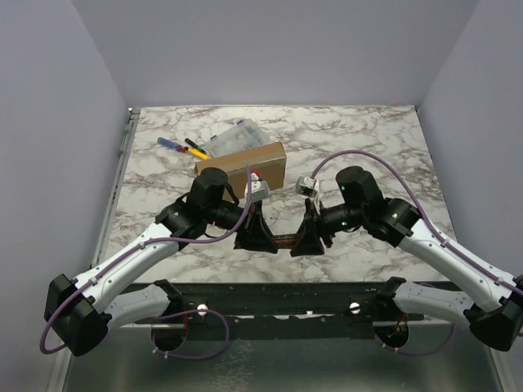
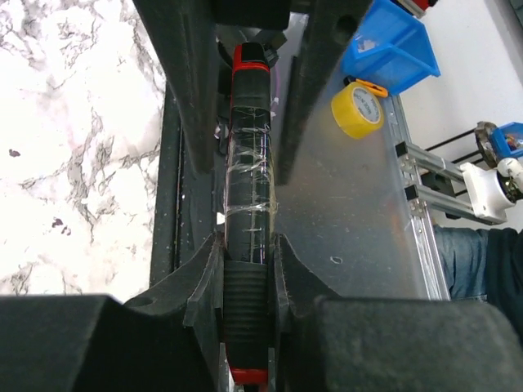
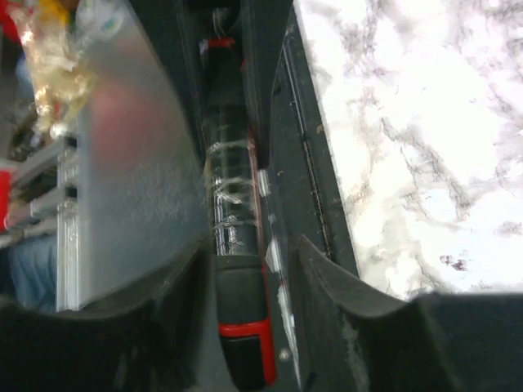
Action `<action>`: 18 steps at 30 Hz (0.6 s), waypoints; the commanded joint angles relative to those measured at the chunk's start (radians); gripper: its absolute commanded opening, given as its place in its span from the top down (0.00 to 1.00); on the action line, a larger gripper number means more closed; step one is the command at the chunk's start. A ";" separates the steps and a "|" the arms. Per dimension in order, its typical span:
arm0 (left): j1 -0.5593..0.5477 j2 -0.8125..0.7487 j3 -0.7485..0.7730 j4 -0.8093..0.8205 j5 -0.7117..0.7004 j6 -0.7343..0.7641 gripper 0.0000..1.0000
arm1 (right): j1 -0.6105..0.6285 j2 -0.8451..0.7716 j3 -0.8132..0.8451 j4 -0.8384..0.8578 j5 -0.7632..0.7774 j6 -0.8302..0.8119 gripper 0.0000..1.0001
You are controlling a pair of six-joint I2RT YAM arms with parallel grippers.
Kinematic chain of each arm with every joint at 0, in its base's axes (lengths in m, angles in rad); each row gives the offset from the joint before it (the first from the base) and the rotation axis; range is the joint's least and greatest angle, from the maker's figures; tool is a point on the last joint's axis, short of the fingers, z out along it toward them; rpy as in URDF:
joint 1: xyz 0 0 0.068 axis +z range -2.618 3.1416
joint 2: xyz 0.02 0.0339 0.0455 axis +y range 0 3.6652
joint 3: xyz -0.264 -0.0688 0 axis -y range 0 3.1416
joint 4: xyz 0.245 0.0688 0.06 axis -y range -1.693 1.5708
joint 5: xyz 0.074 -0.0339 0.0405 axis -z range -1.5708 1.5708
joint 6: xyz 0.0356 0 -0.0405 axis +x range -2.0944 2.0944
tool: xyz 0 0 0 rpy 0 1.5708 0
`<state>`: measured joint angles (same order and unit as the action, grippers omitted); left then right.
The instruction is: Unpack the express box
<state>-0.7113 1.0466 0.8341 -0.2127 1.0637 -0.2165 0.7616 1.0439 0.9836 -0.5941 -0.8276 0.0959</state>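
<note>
Where the two wrists meet above the table's near edge, the left gripper [image 2: 248, 261] is clamped narrow on the ribbed black end of a black-and-red tool [image 2: 248, 163], with its pads [image 2: 204, 273] pressed on both sides. The right gripper [image 3: 249, 245] is wider and opening around the opposite end. In its own view the pad at 9 o'clock lies on the shaft, but a thin dark sliver at 3 o'clock makes that contact hard to judge.

Clear film is wound around the tool's middle. Both ends run into the grippers, so its working tip cannot be made out. From above only a short dark stretch shows between the two grippers.

The express box [image 1: 245, 163] sits on the marble table [image 1: 368, 147] at about 11 o'clock from the grippers, a short way from them. The left wrist covers its near left corner, and whether its lid is shut cannot be told. A clear plastic case [image 1: 235, 136] at the box's 12 o'clock is partly hidden behind it. Two screwdrivers [image 1: 184, 147] lie at the box's 10 o'clock.
</note>
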 commanded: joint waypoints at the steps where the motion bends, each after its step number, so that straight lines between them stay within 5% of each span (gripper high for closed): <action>1: 0.001 -0.022 0.024 -0.006 -0.060 0.008 1.00 | -0.003 -0.060 -0.016 0.095 0.217 0.084 0.24; 3: 0.001 -0.037 0.040 0.003 -0.104 0.006 1.00 | -0.003 -0.107 -0.036 0.156 0.383 0.168 0.01; 9: 0.001 -0.094 0.046 0.147 -0.243 -0.099 1.00 | -0.004 -0.323 -0.216 0.525 0.583 0.389 0.00; 15: 0.001 -0.102 -0.059 0.658 -0.275 -0.472 1.00 | -0.002 -0.301 -0.292 0.879 0.483 0.615 0.01; 18: 0.001 -0.086 -0.078 0.773 -0.338 -0.567 1.00 | -0.002 -0.243 -0.283 1.013 0.405 0.642 0.01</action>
<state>-0.7097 0.9539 0.7906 0.2325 0.8207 -0.5549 0.7589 0.7357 0.7036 0.1314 -0.3553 0.6056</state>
